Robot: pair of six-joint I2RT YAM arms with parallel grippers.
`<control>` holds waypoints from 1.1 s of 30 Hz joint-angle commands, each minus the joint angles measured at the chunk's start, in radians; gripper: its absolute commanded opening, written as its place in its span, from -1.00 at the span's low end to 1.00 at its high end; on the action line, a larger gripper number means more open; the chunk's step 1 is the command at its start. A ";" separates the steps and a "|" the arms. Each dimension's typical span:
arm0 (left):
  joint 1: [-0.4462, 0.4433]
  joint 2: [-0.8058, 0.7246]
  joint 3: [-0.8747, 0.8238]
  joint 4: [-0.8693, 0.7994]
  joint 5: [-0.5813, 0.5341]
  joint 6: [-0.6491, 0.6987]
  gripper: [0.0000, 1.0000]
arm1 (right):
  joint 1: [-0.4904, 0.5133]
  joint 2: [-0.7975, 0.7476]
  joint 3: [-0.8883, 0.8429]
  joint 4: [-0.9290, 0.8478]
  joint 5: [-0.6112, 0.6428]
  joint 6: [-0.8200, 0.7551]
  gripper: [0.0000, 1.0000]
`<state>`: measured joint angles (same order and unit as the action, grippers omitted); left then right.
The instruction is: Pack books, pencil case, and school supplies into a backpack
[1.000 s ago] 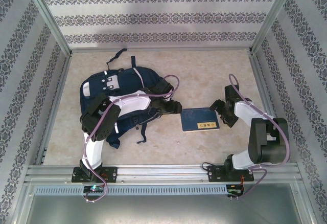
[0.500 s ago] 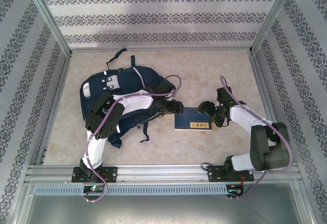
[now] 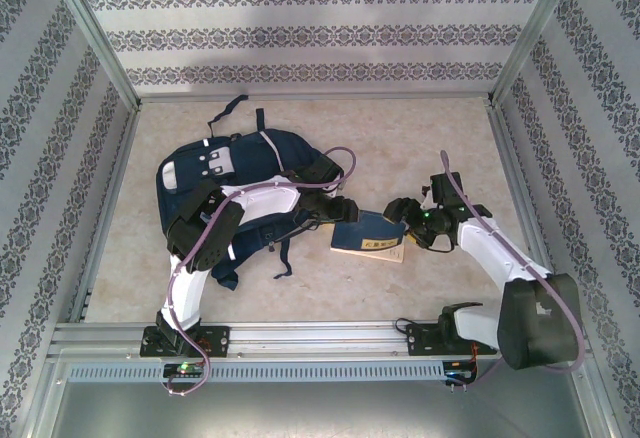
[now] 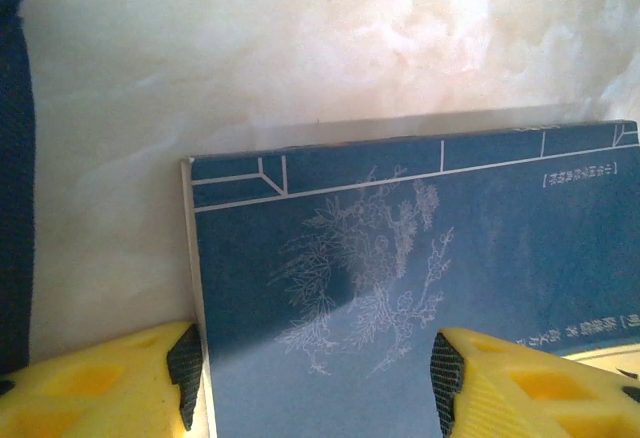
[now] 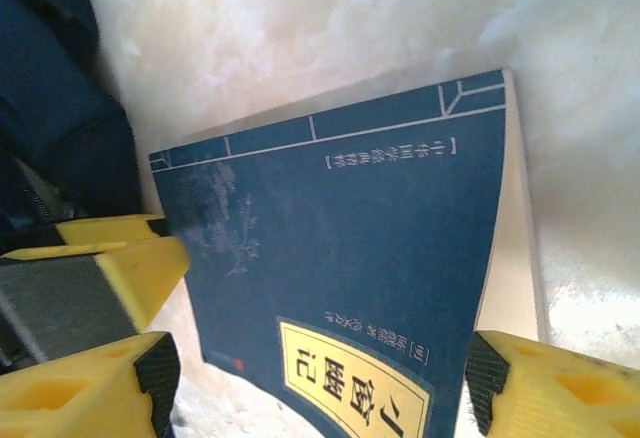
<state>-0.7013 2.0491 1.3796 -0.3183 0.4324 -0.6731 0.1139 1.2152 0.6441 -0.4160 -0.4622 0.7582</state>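
The dark navy backpack [image 3: 240,173] lies on the left of the table, with my left arm reaching over it. One navy book [image 3: 372,238] with a gold label lies slanted between the two grippers. My left gripper [image 3: 340,210] is at the book's left end. Its jaws stand open over that corner [image 4: 330,298], one pad [image 4: 185,373] beside the book's edge. My right gripper [image 3: 405,213] straddles the book's label end [image 5: 350,288], open. Its right pad [image 5: 485,393] is at the page edge and its left pad [image 5: 160,368] stands slightly off the cover. The pencil case and school supplies are out of view.
Metal frame rails [image 3: 320,336] run along the near edge and patterned walls [image 3: 300,28] close in the other three sides. Bare marble-look tabletop [image 3: 420,148] lies behind and to the right of the book. The backpack's straps [image 3: 280,253] trail toward the front.
The right gripper slid the book left toward the backpack and the left gripper. The book has turned slantwise and the right jaws have narrowed around it. The left arm barely moved.
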 commanded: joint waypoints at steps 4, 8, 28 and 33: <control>-0.024 0.025 0.012 -0.039 0.031 0.019 0.22 | -0.015 0.013 -0.052 0.034 -0.042 0.043 0.36; -0.024 0.019 -0.003 -0.030 0.037 0.014 0.21 | -0.023 0.051 -0.092 0.067 -0.043 0.080 0.29; -0.025 0.019 -0.005 -0.030 0.061 0.021 0.09 | 0.019 0.101 -0.096 0.117 -0.032 -0.019 0.16; -0.025 0.016 -0.007 -0.028 0.060 0.020 0.04 | 0.024 0.012 -0.071 0.048 -0.001 -0.034 0.03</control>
<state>-0.7116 2.0518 1.3796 -0.3340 0.4511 -0.6621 0.1230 1.2781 0.5488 -0.3851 -0.4244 0.7502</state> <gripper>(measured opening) 0.526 0.524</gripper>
